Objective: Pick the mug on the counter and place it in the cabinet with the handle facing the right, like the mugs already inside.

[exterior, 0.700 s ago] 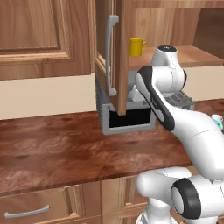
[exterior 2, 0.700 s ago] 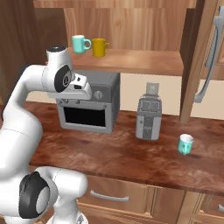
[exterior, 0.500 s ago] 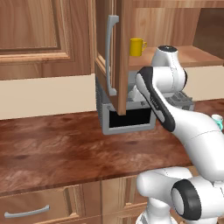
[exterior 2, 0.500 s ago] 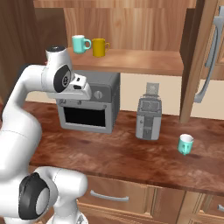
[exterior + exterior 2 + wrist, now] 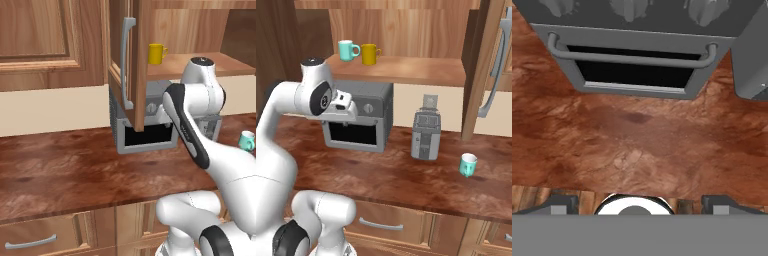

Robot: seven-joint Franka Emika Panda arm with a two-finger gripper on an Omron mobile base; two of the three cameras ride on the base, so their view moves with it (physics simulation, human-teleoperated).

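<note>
Worktop (image 5: 381,175) spans the kitchen, carrying a grey toaster oven (image 5: 358,122), a toaster (image 5: 426,135) and the teal mug (image 5: 468,164), which stands well right of both. Cabinet (image 5: 406,70) above hangs open; its shelf holds a yellow mug (image 5: 370,54) touching another teal mug (image 5: 346,50). Pincer (image 5: 637,202) shows spread tips over the worktop, holding nothing. Nothing but the arm has visibly moved since earlier.

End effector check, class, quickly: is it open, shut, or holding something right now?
End effector: open and holding nothing; its fingertips stand wide apart above bare counter in front of the toaster oven.
</note>
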